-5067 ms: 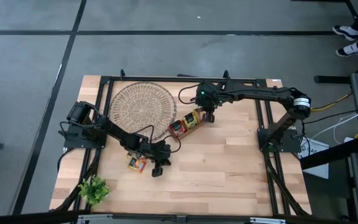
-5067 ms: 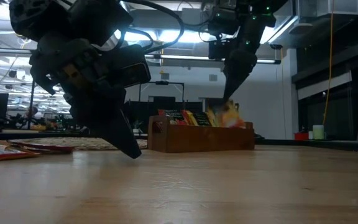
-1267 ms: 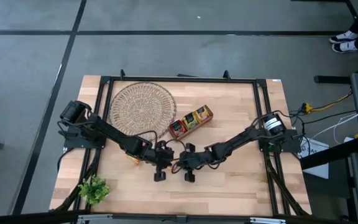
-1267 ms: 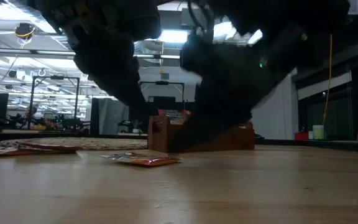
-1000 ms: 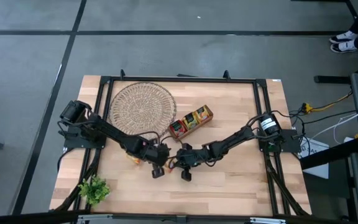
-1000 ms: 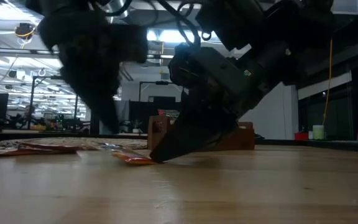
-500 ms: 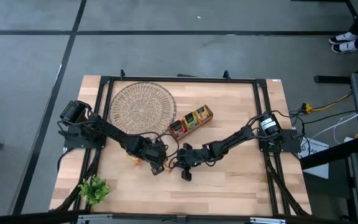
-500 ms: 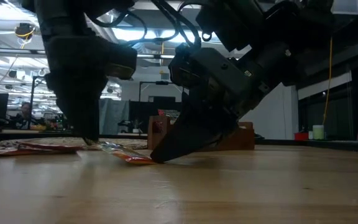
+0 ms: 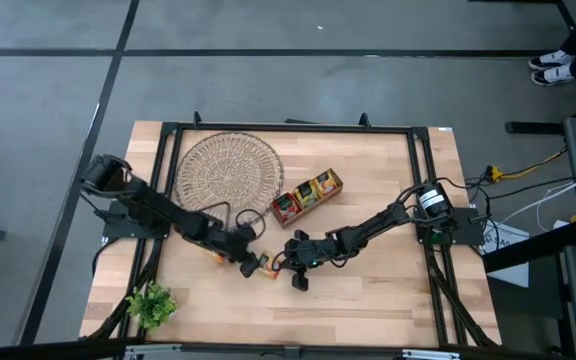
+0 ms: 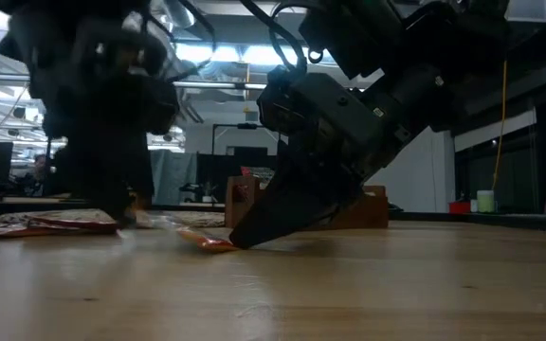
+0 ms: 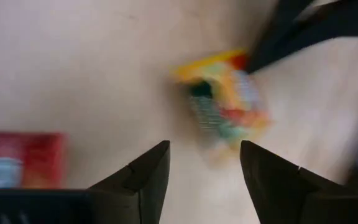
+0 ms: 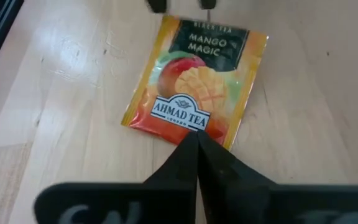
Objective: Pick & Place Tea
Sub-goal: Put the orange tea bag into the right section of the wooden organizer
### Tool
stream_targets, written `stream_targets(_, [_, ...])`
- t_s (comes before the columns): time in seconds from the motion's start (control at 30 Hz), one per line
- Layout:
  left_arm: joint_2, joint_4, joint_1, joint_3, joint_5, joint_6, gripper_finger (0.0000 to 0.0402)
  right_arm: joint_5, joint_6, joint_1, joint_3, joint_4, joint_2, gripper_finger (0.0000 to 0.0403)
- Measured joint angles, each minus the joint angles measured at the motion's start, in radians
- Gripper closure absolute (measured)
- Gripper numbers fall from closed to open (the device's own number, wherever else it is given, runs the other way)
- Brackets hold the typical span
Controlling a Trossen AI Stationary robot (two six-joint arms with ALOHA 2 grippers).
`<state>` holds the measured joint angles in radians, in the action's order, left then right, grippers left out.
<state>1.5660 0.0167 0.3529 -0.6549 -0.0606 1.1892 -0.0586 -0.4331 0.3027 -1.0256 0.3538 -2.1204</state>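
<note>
An orange and yellow tea sachet (image 12: 194,78) lies flat on the wooden table (image 9: 368,300) near its middle. It also shows in the high view (image 9: 267,270) and the low view (image 10: 205,242). My right gripper (image 12: 196,138) is shut, with its tips on the sachet's edge that faces the table's right. My left gripper (image 11: 205,158) is open and points down just short of the sachet's opposite edge (image 11: 219,99). Whether it touches the sachet, I cannot tell. A red tea sachet (image 11: 22,158) lies flat beside my left gripper. My right gripper presses its shut fingertips (image 12: 191,142) down on the sachet's edge nearest to it (image 12: 185,129), about midway along that edge. The fingers slant down from the table's right. The sachet lies flat on the table under them.
A narrow wooden tray (image 9: 307,194) holding several sachets stands just beyond the grippers, and a round wicker dish (image 9: 228,172) lies at the far left. A small green plant (image 9: 151,305) sits at the near left corner. Black frame rails (image 9: 423,170) run along the table's sides.
My left gripper has opened, rolled about its wrist and drawn back a little toward the table's left, rising slightly. The orange sachet now lies flat on the table under my right gripper.
</note>
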Motion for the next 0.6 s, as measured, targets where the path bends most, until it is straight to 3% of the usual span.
stream_targets(0.23, [-0.014,0.301,0.001,0.145,0.013,0.141,0.022,-0.001,0.009,0.0,0.002,0.013,-0.002,0.0392])
stream_targets(0.4, [0.025,0.329,0.001,0.157,0.0,0.16,0.023,-0.024,0.019,0.001,0.002,0.015,-0.002,0.0397])
stream_targets(0.6, [0.095,0.486,0.001,0.151,0.02,0.16,0.0242,-0.025,0.019,0.001,0.002,0.015,-0.002,0.0391])
